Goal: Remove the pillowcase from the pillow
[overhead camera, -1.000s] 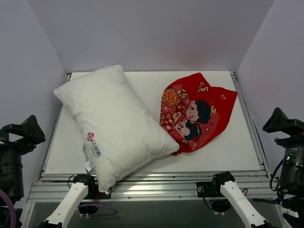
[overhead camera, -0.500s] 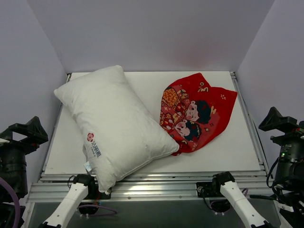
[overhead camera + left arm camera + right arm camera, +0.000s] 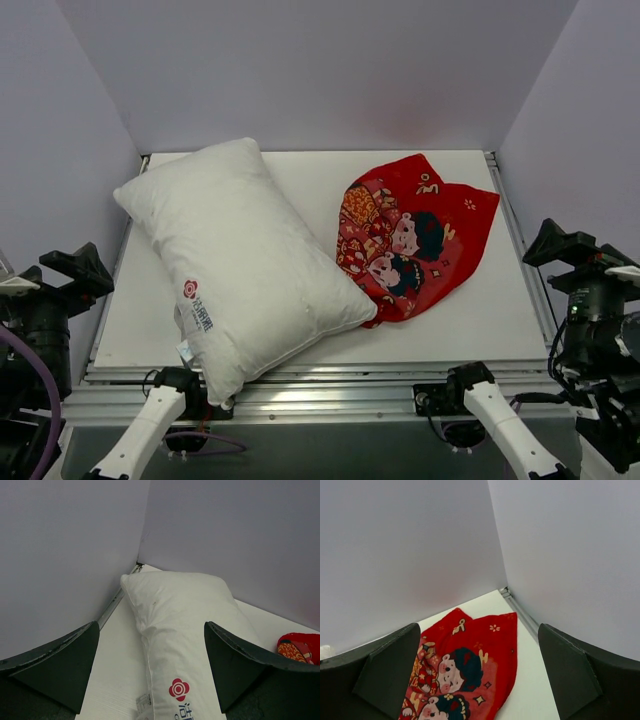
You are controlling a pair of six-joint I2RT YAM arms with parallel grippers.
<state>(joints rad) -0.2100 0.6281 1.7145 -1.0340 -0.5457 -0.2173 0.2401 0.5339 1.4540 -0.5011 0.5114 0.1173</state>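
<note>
The white pillow (image 3: 235, 255) lies bare and diagonal on the left half of the table, its red logo near the front corner. It also shows in the left wrist view (image 3: 185, 625). The red pillowcase (image 3: 415, 235) lies crumpled beside it on the right, off the pillow, with one edge touching the pillow's right side. It also shows in the right wrist view (image 3: 470, 660). My left gripper (image 3: 62, 270) is open and empty at the table's left edge, its jaws wide apart (image 3: 150, 675). My right gripper (image 3: 570, 250) is open and empty off the right edge (image 3: 480, 675).
The white table (image 3: 480, 310) is boxed in by pale walls on the left, back and right. A metal rail (image 3: 330, 395) runs along the front edge. The pillow's near corner hangs over that rail. A corner of the pillowcase shows in the left wrist view (image 3: 300, 647).
Both arms have swung slightly inward from the table's sides, with their grippers still open. The pillow and pillowcase have not moved.
</note>
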